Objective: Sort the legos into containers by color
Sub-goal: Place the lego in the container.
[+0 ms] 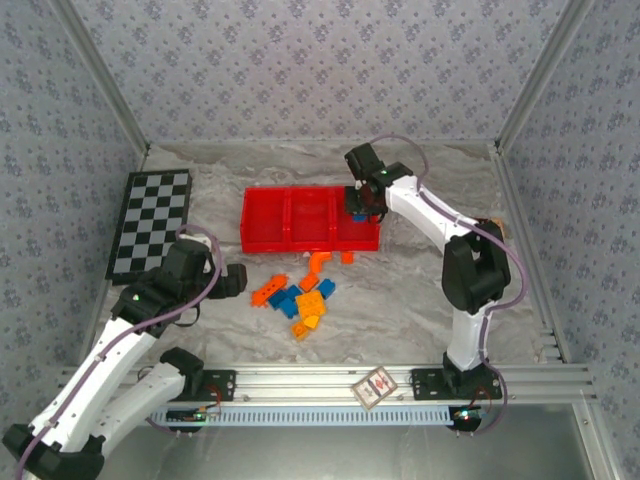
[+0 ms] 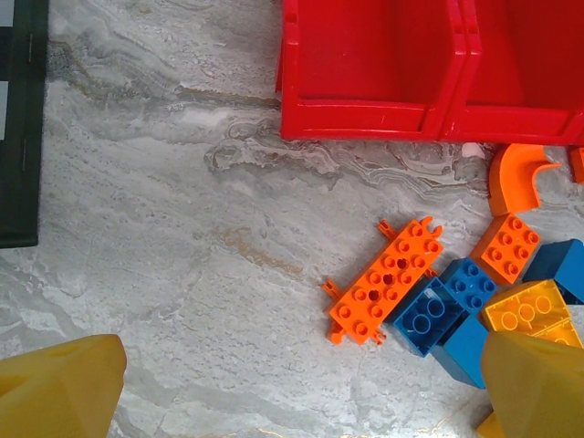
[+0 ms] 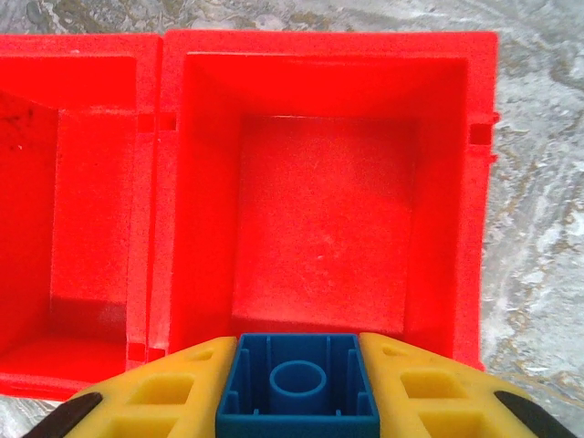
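Right wrist: right gripper (image 3: 297,391) holds a blue brick (image 3: 297,374) over an empty red compartment (image 3: 319,246); left gripper (image 2: 297,392) is open; other legos (image 1: 300,300) wait on desk (image 1: 410,300).

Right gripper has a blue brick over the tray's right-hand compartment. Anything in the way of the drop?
Nothing visible. The right gripper holds the blue brick over the end compartment, whose floor shows bare red in the right wrist view. No other brick and no arm lies between the two.
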